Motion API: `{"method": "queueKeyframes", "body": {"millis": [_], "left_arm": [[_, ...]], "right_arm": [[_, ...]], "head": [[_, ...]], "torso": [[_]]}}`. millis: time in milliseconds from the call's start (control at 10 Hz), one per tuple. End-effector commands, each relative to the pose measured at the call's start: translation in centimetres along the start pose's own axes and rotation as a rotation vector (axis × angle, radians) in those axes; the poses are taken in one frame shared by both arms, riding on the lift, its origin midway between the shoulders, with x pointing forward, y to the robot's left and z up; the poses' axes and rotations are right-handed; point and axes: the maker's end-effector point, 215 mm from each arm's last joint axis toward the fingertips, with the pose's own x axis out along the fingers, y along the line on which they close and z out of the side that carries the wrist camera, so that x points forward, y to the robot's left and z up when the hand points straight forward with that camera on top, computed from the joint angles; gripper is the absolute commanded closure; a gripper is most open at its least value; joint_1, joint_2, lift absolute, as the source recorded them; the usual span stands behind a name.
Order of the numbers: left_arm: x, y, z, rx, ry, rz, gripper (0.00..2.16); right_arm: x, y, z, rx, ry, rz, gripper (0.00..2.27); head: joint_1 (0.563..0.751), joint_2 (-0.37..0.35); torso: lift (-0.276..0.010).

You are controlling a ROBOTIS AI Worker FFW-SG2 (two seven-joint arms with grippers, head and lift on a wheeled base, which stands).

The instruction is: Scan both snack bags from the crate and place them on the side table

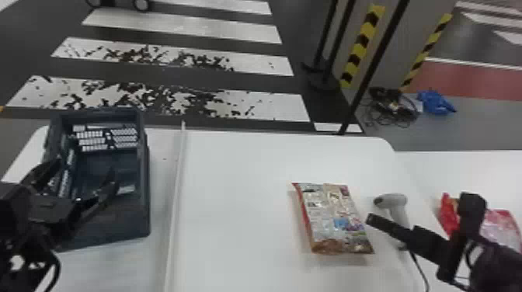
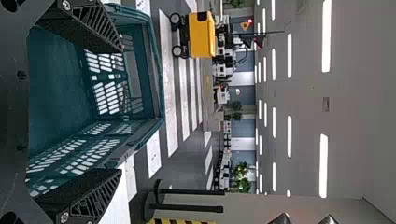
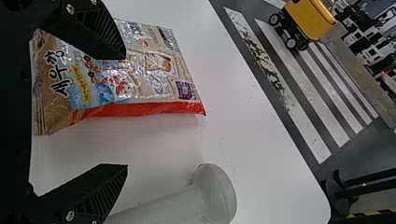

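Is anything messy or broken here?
Yes, on the floor past the table: two white stripes have dark patches, as if paint wore off. Black cables lie tangled beside a crumpled blue thing. The middle snack bag looks fine.

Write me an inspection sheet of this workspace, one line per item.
Surface: white table, raised white ridge across it; white side table at the right.
Job's things: dark crate at the left; one snack bag flat on the white table; red-and-pink bag on the side table; scanner between the bags.
Clutter: blue bundle on the floor.
Grippers: left gripper open at the crate; right gripper open near the scanner.
Cables: scanner's cord; tangled heap on the floor.
Surroundings: white floor stripes, yellow-black hazard strips.
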Motion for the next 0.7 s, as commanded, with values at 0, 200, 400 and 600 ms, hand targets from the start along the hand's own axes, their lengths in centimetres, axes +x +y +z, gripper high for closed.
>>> {"method": "queueKeyframes", "body": {"millis": [0,200,400,600], "left_arm": [[0.0,0.0,0.0,0.000,0.000,0.000,0.09],[-0.1,0.0,-0.1,-0.002,0.001,0.000,0.09],[-0.1,0.0,-0.2,-0.002,0.003,0.000,0.09],[0.0,0.1,-0.2,-0.002,0.003,0.003,0.09]], "right_arm": [[1.0,-0.3,-0.8,-0.013,0.037,-0.011,0.11],[2.1,-0.6,-1.9,-0.015,0.075,-0.014,0.11],[2.4,-0.1,-2.6,-0.016,0.096,0.002,0.11],[2.9,0.7,-3.5,-0.036,0.130,0.020,0.11]], "head": [[0.695,-0.188],[0.695,-0.182],[0.695,-0.176],[0.695,-0.164]], "torso": [[-0.098],[-0.098],[-0.098],[-0.098]]}}
